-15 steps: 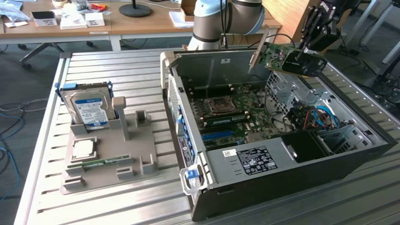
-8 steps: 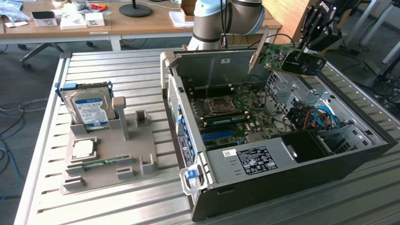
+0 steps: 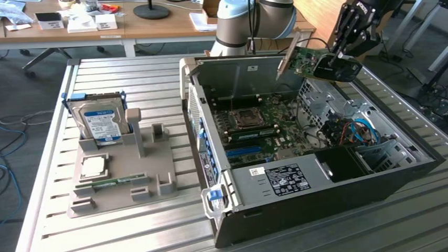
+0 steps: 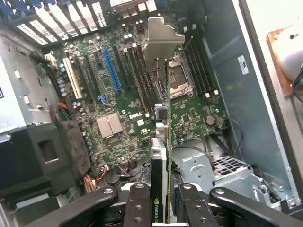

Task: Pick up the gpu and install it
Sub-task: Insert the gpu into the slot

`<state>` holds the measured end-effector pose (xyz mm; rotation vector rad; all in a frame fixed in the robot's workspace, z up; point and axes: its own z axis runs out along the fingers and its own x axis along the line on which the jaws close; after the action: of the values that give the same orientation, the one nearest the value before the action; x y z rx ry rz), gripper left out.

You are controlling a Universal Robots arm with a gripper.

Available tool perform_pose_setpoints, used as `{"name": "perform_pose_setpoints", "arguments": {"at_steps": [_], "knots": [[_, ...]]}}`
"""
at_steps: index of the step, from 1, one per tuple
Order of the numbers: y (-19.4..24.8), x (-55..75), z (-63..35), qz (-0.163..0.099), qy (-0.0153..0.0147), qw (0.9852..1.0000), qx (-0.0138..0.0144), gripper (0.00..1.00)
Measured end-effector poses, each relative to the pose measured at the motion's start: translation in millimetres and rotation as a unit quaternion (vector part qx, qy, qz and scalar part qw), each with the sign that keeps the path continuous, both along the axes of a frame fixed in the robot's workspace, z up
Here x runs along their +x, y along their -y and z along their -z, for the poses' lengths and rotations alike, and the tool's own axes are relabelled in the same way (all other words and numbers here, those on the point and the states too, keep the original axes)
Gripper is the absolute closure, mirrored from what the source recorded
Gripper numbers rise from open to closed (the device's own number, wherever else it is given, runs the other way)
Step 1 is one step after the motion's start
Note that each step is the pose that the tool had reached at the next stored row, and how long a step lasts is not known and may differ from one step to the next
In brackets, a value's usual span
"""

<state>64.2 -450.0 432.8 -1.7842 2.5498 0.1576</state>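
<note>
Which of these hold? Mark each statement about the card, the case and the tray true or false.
1. The gripper grips the graphics card above the open computer case. True.
2. The card sits in a slot. False: it hangs clear above the motherboard.
3. The hard drive stands upright in the gray tray. True.
4. The tray holds nothing but the drive. False: a memory stick lies in it too.
</note>
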Motion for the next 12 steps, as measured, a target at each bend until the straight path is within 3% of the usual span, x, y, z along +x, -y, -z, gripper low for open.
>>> {"name": "perform_pose_setpoints", "arguments": {"at_steps": [6,12], "knots": [[0.0,0.1,1.2,-0.034,0.0049,0.9994,0.0020,0.73],[0.1,0.0,2.7,-0.065,0.0189,0.9977,0.0016,0.73]]}}
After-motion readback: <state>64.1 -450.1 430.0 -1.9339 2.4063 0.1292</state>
